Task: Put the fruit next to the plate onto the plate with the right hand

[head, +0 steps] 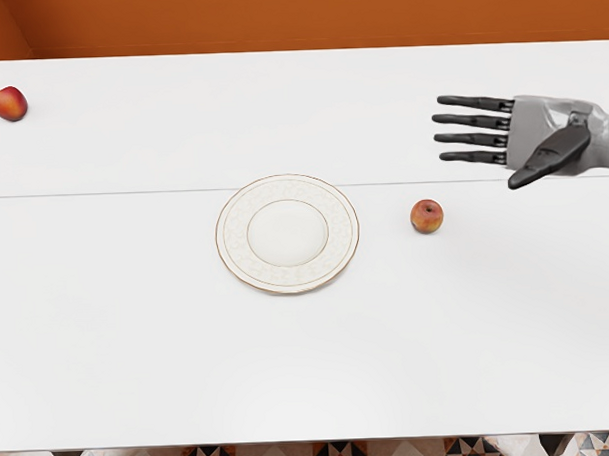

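The right robot hand (526, 135) comes in from the right edge and hangs above the counter (309, 368) at the upper right. It is released and holds nothing: its 4 fingers (470, 102) stretch straight toward 9 o'clock, spaced apart, with the thumb (547, 157) angled below them.

At about 8 o'clock from the robot hand, apart from it, a red-yellow apple (426, 216) sits on the counter. It lies at 3 o'clock from the plate (233, 235), near the rim but not touching. The plate is white with a thin dark edge line, sits near the counter's middle and is bare.

A second apple (9, 102), redder, rests well apart at 10 o'clock from the plate, close to the counter's left edge. Open white surface lies between robot hand, apple and plate, and runs wide toward 6 o'clock to the near edge. At 12 o'clock the counter ends at an orange wall (297, 18). Patterned floor tiles (342, 454) show past the near edge.
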### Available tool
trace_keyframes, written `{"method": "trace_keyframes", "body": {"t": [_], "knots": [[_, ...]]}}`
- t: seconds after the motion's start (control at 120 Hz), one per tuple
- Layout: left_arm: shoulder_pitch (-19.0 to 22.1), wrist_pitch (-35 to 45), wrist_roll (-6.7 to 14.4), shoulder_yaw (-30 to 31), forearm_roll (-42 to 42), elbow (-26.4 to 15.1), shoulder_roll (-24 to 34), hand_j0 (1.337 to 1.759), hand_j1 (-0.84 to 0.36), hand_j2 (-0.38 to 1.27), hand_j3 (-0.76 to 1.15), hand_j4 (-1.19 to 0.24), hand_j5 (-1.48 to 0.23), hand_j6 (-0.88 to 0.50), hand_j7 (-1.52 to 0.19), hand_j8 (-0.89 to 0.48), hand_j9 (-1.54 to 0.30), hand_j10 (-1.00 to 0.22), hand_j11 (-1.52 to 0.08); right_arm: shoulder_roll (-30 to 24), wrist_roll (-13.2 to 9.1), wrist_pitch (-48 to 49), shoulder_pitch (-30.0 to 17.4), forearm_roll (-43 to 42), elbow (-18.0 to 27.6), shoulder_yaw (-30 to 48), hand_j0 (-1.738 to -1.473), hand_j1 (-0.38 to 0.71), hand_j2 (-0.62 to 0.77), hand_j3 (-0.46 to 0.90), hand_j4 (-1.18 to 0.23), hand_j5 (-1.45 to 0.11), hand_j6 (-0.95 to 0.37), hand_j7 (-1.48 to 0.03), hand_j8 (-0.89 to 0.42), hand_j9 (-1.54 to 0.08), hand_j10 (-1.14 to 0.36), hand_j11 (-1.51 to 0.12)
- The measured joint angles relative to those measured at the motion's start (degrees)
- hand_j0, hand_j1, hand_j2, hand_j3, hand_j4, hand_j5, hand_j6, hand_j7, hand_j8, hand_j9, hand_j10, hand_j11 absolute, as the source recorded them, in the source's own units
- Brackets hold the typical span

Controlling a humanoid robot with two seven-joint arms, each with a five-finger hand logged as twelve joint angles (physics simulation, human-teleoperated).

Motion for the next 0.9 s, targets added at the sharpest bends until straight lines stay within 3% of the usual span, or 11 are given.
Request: {"method": "trace_keyframes", "body": {"t": [0.25,0.417,0.65,0.9], "knots": [[0.0,0.0,0.0,0.0,0.0,0.0,0.0,1.658,0.07,0.05,0.00,-0.23,-0.30,-0.23,-0.30,-0.23,-0.30,-0.23,-0.30,-0.3,0.3,0.0,1.3,-1.6,0.7,1.1,-1.658,-0.31,-0.01,0.00,-0.03,-0.04,-0.03,-0.04,-0.03,-0.04,-0.03,-0.04],[0.0,0.0,0.0,0.0,0.0,0.0,0.0,1.658,0.07,0.05,0.00,-0.23,-0.30,-0.23,-0.30,-0.23,-0.30,-0.23,-0.30,1.1,2.0,0.0,6.3,-17.4,1.5,1.5,-1.658,-0.31,-0.01,0.00,-0.03,-0.04,-0.03,-0.04,-0.03,-0.04,-0.03,-0.04],[0.0,0.0,0.0,0.0,0.0,0.0,0.0,1.658,0.07,0.05,0.00,-0.23,-0.30,-0.23,-0.30,-0.23,-0.30,-0.23,-0.30,1.6,3.9,-1.0,9.1,-42.8,10.8,1.5,-1.658,-0.31,-0.01,0.00,-0.04,-0.05,-0.04,-0.05,-0.04,-0.05,-0.04,-0.05],[0.0,0.0,0.0,0.0,0.0,0.0,0.0,1.658,0.07,0.05,0.00,-0.23,-0.30,-0.23,-0.30,-0.23,-0.30,-0.23,-0.30,2.6,2.9,-13.5,9.5,-51.3,17.2,-1.2,-1.658,-0.30,-0.01,0.00,-0.04,-0.05,-0.04,-0.05,-0.04,-0.05,-0.04,-0.05]]}}
